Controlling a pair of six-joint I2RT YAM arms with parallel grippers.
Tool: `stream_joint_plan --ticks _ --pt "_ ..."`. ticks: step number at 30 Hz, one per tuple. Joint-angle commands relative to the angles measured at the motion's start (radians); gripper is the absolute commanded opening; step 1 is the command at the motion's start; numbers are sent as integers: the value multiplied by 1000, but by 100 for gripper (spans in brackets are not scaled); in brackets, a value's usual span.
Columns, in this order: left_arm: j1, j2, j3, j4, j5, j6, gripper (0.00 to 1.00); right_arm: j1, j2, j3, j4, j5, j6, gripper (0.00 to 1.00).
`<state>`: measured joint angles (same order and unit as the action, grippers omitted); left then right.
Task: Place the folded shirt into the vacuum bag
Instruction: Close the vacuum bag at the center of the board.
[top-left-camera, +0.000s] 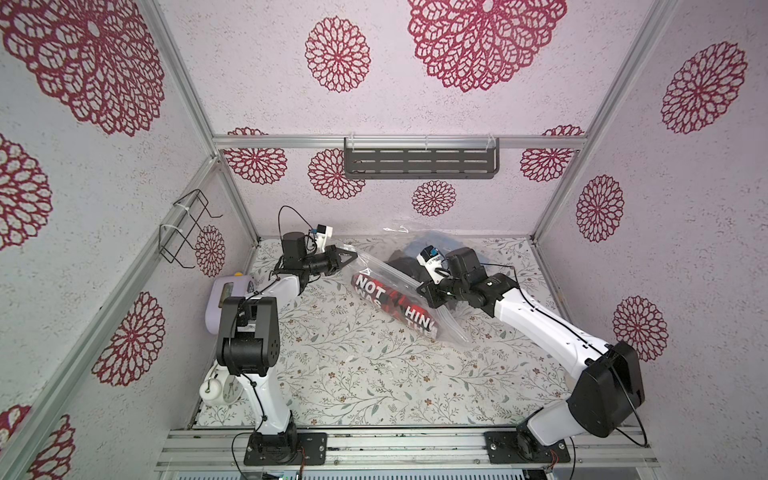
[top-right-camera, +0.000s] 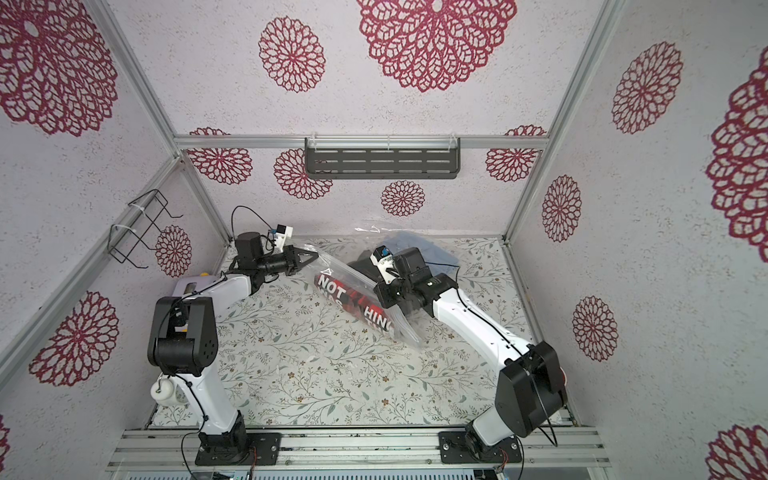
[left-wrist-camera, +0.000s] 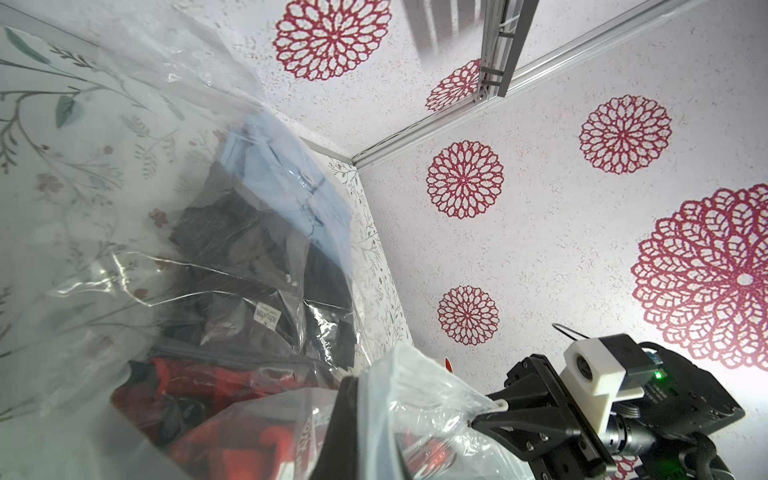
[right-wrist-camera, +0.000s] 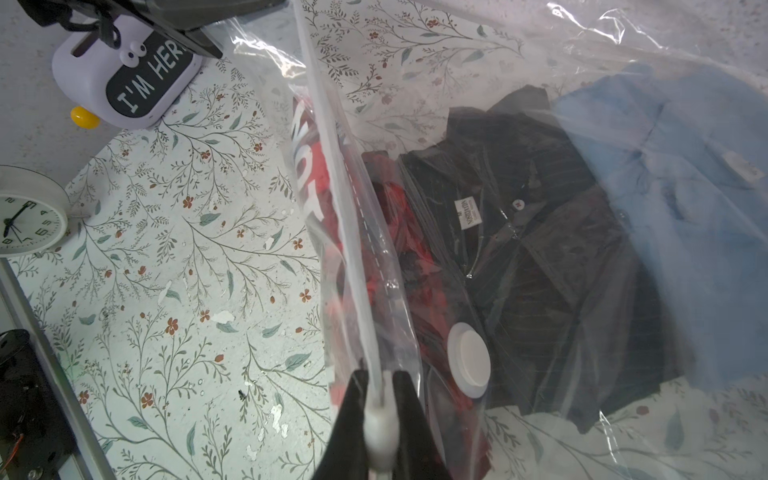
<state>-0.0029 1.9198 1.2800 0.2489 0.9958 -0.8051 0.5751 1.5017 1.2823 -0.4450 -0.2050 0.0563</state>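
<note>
Diagonally, glossy clear bag (right-wrist-camera: 540, 249) stretches between left gripper (top-left-camera: 351, 257) and right gripper (right-wrist-camera: 380, 399), both clamped on its zip edge; shirt (top-left-camera: 392, 301) parallel.

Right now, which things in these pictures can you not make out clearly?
- Print on the red shirt: in both top views, the vacuum bag strip and the right gripper cover part of the words.
- Label on the black shirt: right wrist view, too small behind plastic.
- The clock: in both top views, mostly behind the left arm.
</note>
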Motion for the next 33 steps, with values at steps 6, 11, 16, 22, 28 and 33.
stream_joint_plan --ticks 6,11,16,22,28,33 --pt "147 26 68 53 -256 -24 0 -28 -96 -31 -275 124 46 0" --pt "156 34 84 52 -262 -35 0 -29 -123 -45 -298 137 62 0" --pt "177 81 98 53 -270 -52 0 -28 -150 -78 -312 132 78 0" --pt "201 108 116 59 -272 -78 0 -29 -179 -108 -323 128 90 0" --pt "223 134 122 78 -278 -108 0 -29 -196 -119 -339 131 93 0" --pt "237 149 130 75 -279 -111 0 -28 -207 -131 -346 128 95 0"
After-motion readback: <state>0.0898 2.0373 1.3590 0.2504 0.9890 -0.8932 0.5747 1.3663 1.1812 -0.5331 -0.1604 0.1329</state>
